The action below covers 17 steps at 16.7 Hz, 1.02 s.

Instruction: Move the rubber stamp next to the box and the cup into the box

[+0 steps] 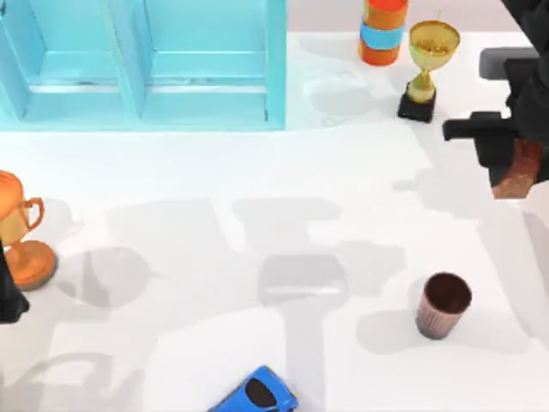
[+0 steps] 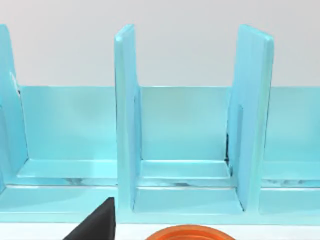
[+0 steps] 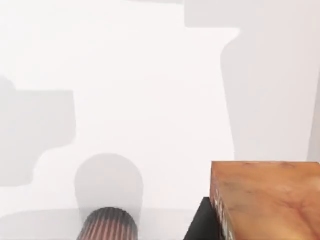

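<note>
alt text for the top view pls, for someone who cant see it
At the table's right edge, the right gripper holds the rubber stamp in the air. The cup stands upright on the white table below it, well apart from the blue box at top left; the left gripper sits parked at the left edge.

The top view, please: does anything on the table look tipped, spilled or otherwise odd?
Nothing stands out. The cup stands upright, as do both trophies. The stamp hangs in the right gripper, above the table.
</note>
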Available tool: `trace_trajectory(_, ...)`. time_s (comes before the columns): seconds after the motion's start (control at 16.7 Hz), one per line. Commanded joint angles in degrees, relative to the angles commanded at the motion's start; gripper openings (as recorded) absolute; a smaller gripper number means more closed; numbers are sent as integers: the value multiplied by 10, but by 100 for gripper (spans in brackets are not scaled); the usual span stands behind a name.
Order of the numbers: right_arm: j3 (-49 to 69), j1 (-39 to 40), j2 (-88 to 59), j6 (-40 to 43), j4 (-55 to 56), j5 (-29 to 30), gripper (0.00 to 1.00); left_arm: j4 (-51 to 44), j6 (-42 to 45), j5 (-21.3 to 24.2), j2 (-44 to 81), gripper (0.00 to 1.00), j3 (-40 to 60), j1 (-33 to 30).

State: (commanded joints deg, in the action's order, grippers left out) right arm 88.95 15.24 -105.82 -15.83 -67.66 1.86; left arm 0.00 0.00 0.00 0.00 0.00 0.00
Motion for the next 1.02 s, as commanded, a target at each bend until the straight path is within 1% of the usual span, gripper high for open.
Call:
trace_trajectory(0.18, -42, -44, 36, 45, 7, -7, 0, 0, 0, 0, 0, 100, 0, 0)
trace_trajectory(0.48, -45, -45, 35, 46, 8, -6, 0, 0, 0, 0, 0, 100, 0, 0)
trace_trajectory(1.02, -112, -46, 13, 47, 97, -6, 0, 0, 0, 0, 0, 100, 0, 0)
